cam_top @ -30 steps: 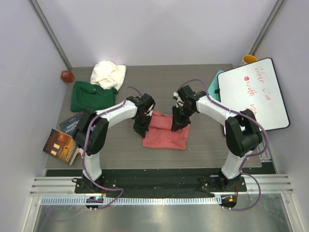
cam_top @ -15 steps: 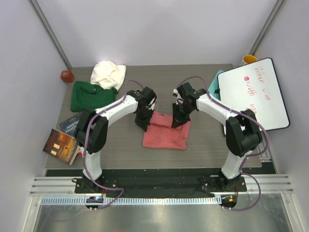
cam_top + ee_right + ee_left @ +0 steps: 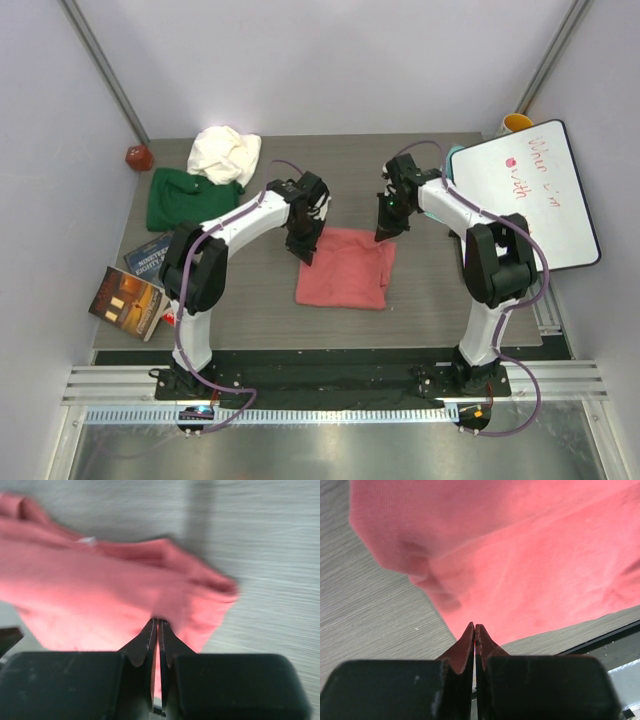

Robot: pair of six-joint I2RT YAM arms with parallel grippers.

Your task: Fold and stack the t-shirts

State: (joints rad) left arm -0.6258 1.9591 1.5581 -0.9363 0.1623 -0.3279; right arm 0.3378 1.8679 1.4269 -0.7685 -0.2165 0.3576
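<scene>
The salmon-pink t-shirt point(image 3: 345, 270) lies folded in a flat rectangle at the middle of the table. My left gripper point(image 3: 307, 250) stands at its far left corner. In the left wrist view the left gripper point(image 3: 474, 626) is shut over the shirt point(image 3: 530, 565), with no cloth seen between the tips. My right gripper point(image 3: 384, 231) is at the far right corner. In the blurred right wrist view the right gripper point(image 3: 159, 621) has its jaws nearly together, and the pink cloth point(image 3: 100, 590) bunches at the tips. The dark green t-shirt point(image 3: 188, 202) and the cream-white t-shirt point(image 3: 226, 150) lie at the far left.
Two books point(image 3: 128, 296) overhang the table's left edge. A red object point(image 3: 138, 157) sits in the far left corner. A whiteboard point(image 3: 525, 195) leans at the right over a teal item point(image 3: 449, 168), with a yellow cup point(image 3: 516, 122) behind it.
Both grippers have moved toward the shirt's far corners, the right one further right. The raised fold between them has flattened. The right jaws have narrowed; the left stayed shut.
</scene>
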